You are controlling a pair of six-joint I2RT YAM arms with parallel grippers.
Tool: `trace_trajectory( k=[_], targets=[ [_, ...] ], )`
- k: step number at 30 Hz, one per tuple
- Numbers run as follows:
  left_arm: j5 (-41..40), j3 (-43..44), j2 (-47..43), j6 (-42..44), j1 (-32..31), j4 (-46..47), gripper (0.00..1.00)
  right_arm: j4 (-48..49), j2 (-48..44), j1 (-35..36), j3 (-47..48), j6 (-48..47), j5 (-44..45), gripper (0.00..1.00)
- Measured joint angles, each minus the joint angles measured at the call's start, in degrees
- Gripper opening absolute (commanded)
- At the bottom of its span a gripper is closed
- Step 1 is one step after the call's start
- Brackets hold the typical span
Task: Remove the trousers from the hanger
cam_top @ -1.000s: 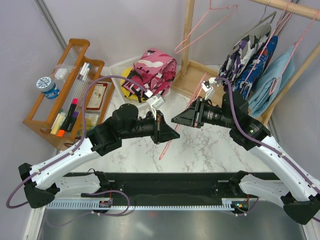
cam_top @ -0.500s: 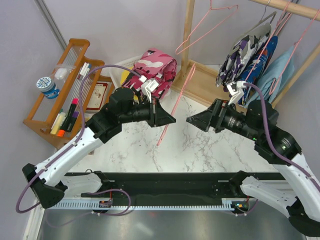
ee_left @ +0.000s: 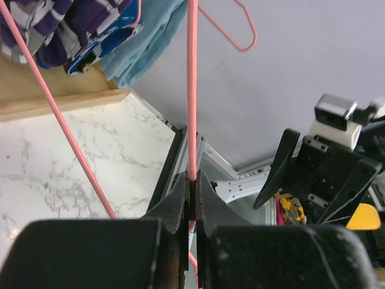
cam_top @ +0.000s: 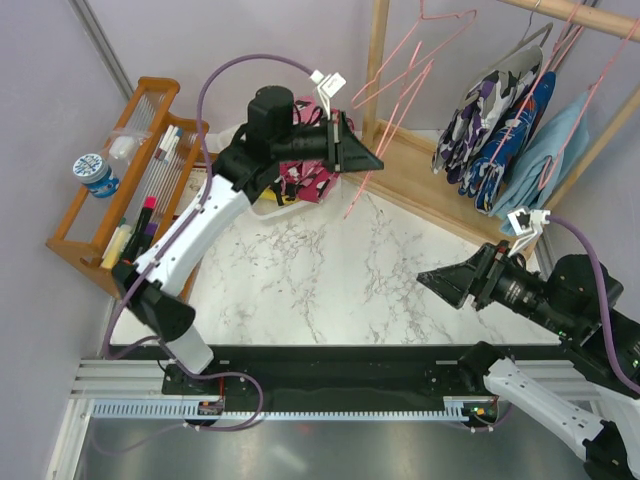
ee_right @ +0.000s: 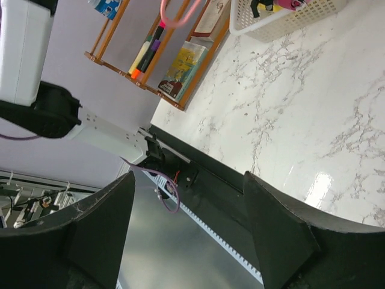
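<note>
My left gripper point(cam_top: 358, 158) is raised at the back of the table and is shut on the wire of a bare pink hanger point(cam_top: 395, 115). In the left wrist view the pads pinch that hanger point(ee_left: 192, 90) at my left gripper point(ee_left: 192, 180). The pink camouflage trousers point(cam_top: 312, 183) lie in the white basket point(cam_top: 262, 205), mostly hidden behind the left arm. The yellow trousers are mostly hidden in the top view. My right gripper point(cam_top: 435, 282) hangs open and empty at the right, apart from the hanger; in the right wrist view my right gripper point(ee_right: 189, 211) holds nothing.
A wooden clothes rack point(cam_top: 377, 60) at the back right carries another pink hanger point(cam_top: 440, 20), a purple-white camouflage garment point(cam_top: 480, 110) and a light blue garment point(cam_top: 545, 160). A wooden organiser point(cam_top: 130, 190) with pens stands at the left.
The right gripper opened, let go of the hanger and drew back to the near right. The left arm lifted the hanger up and back toward the rack.
</note>
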Motion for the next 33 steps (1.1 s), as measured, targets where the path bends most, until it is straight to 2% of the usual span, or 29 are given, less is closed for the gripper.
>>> trace_trajectory(
  k=[7, 10, 16, 27, 33],
  targets=[
    [3.7, 28.8, 20.5, -6.7, 0.6, 0.6, 0.02, -3.0, -2.4, 0.0, -0.1, 0.7, 1.1, 0.78],
    [4.2, 37.4, 27.7, -11.2, 0.6, 3.1, 0.02, -3.2, -2.0, 0.0, 0.0, 0.7, 2.4, 0.74],
    [4.2, 36.5, 30.9, -17.6, 0.6, 6.9, 0.02, 0.0, 3.2, 0.0, 2.1, -1.1, 7.8, 0.63],
    [4.1, 34.6, 30.8, -19.3, 0.6, 10.0, 0.02, 11.6, 23.5, 0.0, 13.4, -7.0, 17.7, 0.61],
    [3.7, 33.7, 30.3, -19.3, 0.6, 9.9, 0.02, 14.2, 30.3, 0.0, 17.7, -8.0, 19.6, 0.55]
  ],
)
